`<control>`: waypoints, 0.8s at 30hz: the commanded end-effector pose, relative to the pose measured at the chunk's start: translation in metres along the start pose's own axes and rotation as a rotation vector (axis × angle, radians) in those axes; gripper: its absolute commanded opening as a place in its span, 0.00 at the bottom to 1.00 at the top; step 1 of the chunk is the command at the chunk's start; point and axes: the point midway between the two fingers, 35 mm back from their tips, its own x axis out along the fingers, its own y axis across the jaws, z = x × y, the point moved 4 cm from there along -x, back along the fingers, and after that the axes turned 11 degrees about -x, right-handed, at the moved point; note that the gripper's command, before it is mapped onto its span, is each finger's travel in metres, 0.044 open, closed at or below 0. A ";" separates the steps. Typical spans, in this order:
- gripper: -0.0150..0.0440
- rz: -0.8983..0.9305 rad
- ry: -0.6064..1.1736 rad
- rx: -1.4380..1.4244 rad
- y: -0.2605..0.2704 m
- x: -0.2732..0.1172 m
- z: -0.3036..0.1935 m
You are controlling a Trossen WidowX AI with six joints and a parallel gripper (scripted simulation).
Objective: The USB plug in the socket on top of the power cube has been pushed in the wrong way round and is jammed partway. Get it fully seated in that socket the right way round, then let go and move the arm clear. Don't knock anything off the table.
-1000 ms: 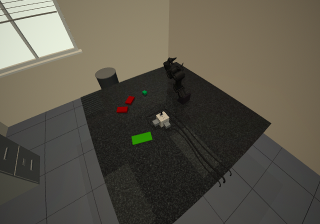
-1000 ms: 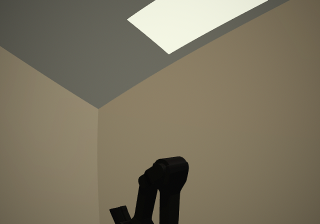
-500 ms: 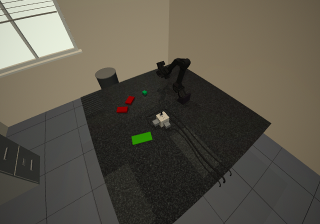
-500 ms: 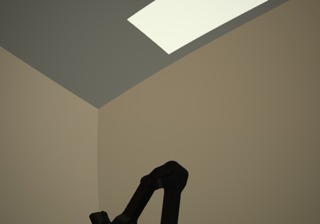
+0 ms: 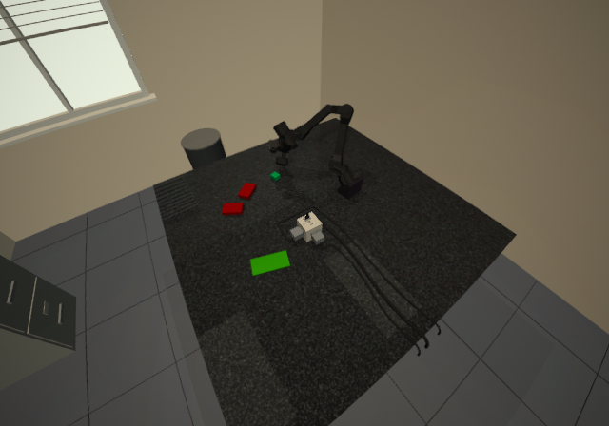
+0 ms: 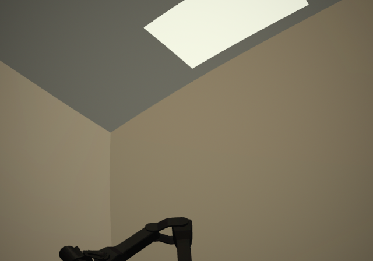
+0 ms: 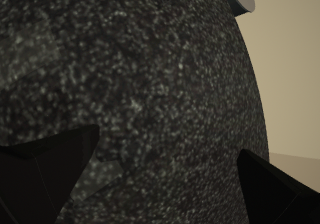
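The power cube [image 5: 315, 222] is a small cream block near the middle of the table in the top view. A small dark plug [image 5: 307, 216] stands up from its top, at the back; how deep it sits and which way round it is are too small to tell. My gripper [image 5: 277, 154] [image 7: 171, 145] is open and empty. It hangs above the table's back part, behind and to the left of the cube, beyond the green block. In the wrist view only table top, wall and a grey bin's edge show past the fingers, with no plug or cube.
Grey blocks [image 5: 296, 233] [image 5: 318, 237] stick out of the cube's sides. Dark cables [image 5: 366, 278] run to the table's right front edge. A small green block [image 5: 275, 176], two red blocks [image 5: 247, 190] [image 5: 232, 208] and a bright green pad [image 5: 269, 262] lie on the table [image 5: 236, 288].
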 end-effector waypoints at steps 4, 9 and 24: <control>1.00 0.199 -0.121 0.072 0.037 -0.015 0.048; 1.00 0.377 -0.127 0.202 0.076 -0.032 0.079; 1.00 0.808 0.191 0.569 0.210 -0.149 0.136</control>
